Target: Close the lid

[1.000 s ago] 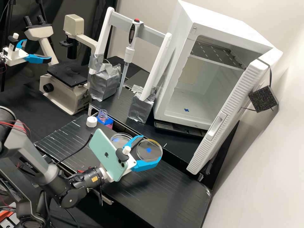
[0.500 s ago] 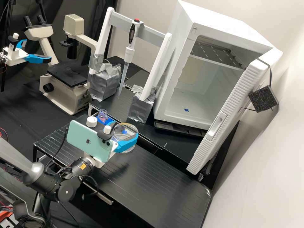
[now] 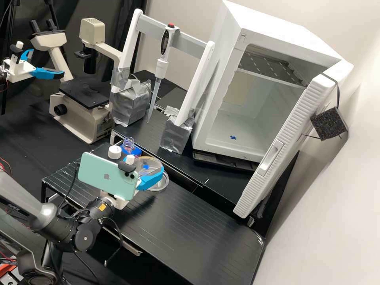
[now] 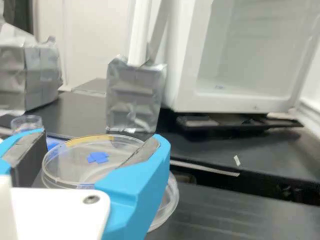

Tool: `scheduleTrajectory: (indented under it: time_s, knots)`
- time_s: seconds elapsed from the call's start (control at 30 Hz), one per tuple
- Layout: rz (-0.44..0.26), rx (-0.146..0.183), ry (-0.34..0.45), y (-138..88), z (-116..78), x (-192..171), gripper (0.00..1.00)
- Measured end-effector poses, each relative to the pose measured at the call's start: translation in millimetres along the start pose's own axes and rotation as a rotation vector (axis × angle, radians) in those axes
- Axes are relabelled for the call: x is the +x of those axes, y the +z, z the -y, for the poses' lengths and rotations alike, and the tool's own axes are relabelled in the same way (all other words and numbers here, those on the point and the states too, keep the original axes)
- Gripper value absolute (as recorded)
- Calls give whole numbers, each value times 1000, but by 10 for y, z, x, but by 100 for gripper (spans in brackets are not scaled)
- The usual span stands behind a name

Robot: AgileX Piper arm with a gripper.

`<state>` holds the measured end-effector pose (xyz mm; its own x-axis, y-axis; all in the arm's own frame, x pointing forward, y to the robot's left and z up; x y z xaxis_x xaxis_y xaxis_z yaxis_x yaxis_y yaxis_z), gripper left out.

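Pinching the clear lid (image 4: 72, 167) roughly level between the gripper's (image 4: 98, 145) blue fingers, above the dish base (image 4: 171, 200). Hanging off-centre, with the base lying below and partly out past the finger nearer the white cabinet (image 4: 240, 103), so likely needing a small shift that way before lowering. Facing the open bottle (image 3: 128, 144) and white cap (image 3: 114, 152) past the opposite finger, so risking a knock if drifting there.

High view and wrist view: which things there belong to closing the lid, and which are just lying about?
Part of the job:
- clear lid with a blue mark, between the fingers of the gripper
- clear dish, partly behind the lid

Just lying about:
- white cap
- open bottle
- pipette
- microscope
- white cabinet, door open
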<state>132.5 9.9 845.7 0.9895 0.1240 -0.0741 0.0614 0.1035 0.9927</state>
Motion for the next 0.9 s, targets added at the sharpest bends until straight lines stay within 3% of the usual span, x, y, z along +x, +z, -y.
scheduleTrajectory:
  time_s: [0.23, 0.57, 0.9]
  knots:
    - [25, -5, -11, 40, 3, -13, 0]
    - [61, 24, -4, 118, -9, -20, 0]
    - [81, 19, 0, 194, -9, -1, 0]
